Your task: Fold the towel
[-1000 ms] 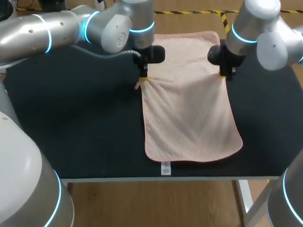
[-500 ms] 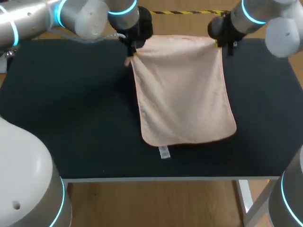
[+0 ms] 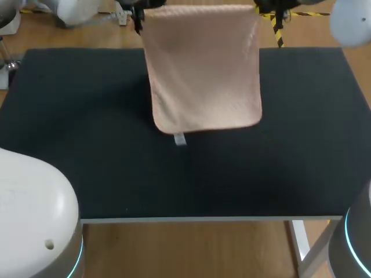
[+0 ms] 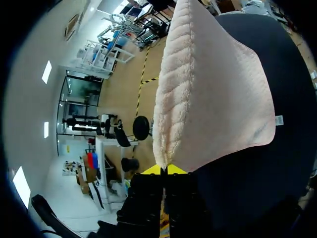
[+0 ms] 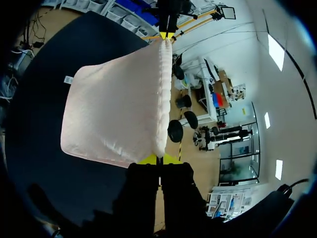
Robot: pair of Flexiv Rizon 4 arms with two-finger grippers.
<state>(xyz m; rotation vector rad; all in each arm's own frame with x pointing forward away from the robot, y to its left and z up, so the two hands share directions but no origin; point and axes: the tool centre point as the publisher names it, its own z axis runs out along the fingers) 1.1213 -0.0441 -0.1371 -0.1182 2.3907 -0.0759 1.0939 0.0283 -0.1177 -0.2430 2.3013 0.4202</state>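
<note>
A pale pink towel [image 3: 203,69] hangs stretched between my two grippers over the far part of the black table [image 3: 69,127]. My left gripper [image 4: 165,170] is shut on one top corner, and my right gripper [image 5: 159,159] is shut on the other. In the head view both grippers sit at the far edge, the left gripper [image 3: 138,13] and the right gripper [image 3: 265,8] mostly cut off. The towel's lower edge [image 3: 206,126] carries a small white label [image 3: 180,139] at one corner. I cannot tell whether that edge touches the table. From the right wrist I see my left gripper [image 5: 166,34] at the far corner.
The black tabletop runs wide on both sides of the towel and toward the near edge [image 3: 203,219]. My arms' pale housings [image 3: 35,202] fill the near corners of the head view.
Both grippers have lifted the towel and carried it toward the far side of the table. The towel, which lay spread out on the table, now hangs from its top corners.
</note>
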